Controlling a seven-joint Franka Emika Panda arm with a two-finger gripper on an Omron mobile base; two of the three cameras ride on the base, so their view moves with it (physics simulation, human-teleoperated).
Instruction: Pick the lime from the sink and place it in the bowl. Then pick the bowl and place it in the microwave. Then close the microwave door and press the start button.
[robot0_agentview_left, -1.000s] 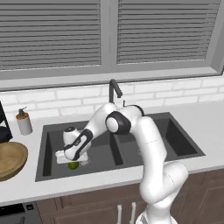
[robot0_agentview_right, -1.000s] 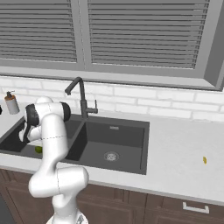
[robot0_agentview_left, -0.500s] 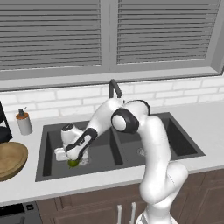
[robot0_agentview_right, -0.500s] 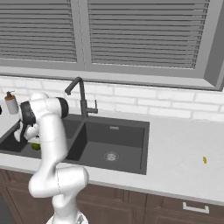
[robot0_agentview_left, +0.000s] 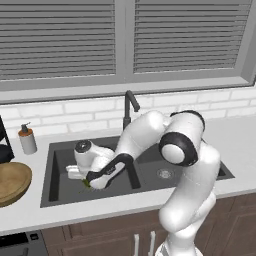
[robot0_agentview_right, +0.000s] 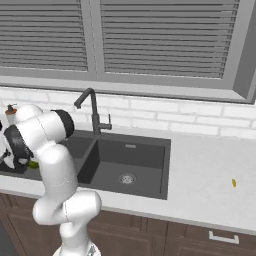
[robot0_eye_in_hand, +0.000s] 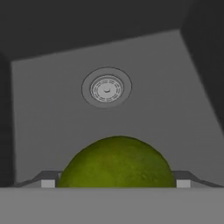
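Pincer (robot0_eye_in_hand: 116, 186): I see it closed, fingers gripping the lime (robot0_eye_in_hand: 116, 162).
Advice: I'd keep the grip while lifting from the sink (robot0_eye_in_hand: 52, 118).

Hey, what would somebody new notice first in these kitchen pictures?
The white arm bent deep into the left basin of the dark sink, its closed gripper holding the green lime. Beyond it lies a round metal drain, and a wooden bowl waits on the counter left of the sink.
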